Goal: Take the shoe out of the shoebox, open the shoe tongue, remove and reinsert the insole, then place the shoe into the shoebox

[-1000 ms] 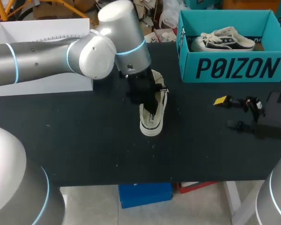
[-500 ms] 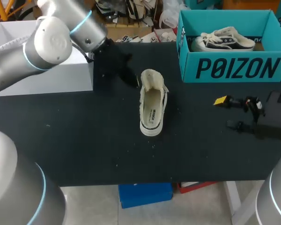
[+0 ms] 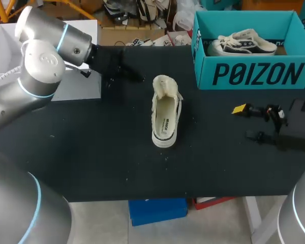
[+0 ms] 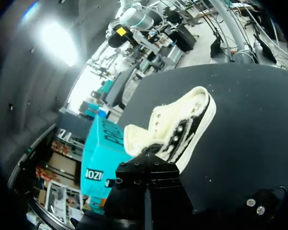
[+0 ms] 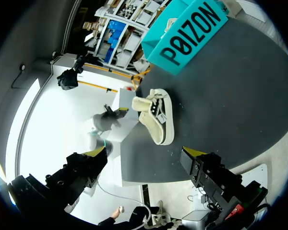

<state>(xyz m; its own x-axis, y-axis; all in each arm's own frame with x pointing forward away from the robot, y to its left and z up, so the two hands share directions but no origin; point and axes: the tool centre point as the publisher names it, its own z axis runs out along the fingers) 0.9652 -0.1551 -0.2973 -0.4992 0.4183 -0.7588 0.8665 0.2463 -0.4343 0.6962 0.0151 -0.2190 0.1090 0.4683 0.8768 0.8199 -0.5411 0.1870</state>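
— Cream canvas on the black bench (image 3: 91,157): is that the shoe (image 3: 165,114)?
— It is. It stands on its sole, mouth upward, pale lining showing, outside the teal shoebox (image 3: 254,73).
— Where is it from the left claw (image 3: 127,72)?
— Ahead of it, near but apart. The end with the eyelets is the one closest to that claw, and the shoebox lies beyond the shoe.
— Is that claw wide or narrow?
— Narrow; it is shut. Its wrist view shows its dark body, and from above it is one dark shape.
— What sits behind it?
— A white box (image 3: 73,89), just beside the left arm.
— And the right claw (image 5: 144,153)?
— Spread wide, its two yellow tips well apart, gripping nothing. The shoe is ahead of it, well apart, seen side-on. The shoebox is off to one side of that claw.
— What lies in the shoebox?
— A second shoe (image 3: 241,44), cream and black with a white sole.
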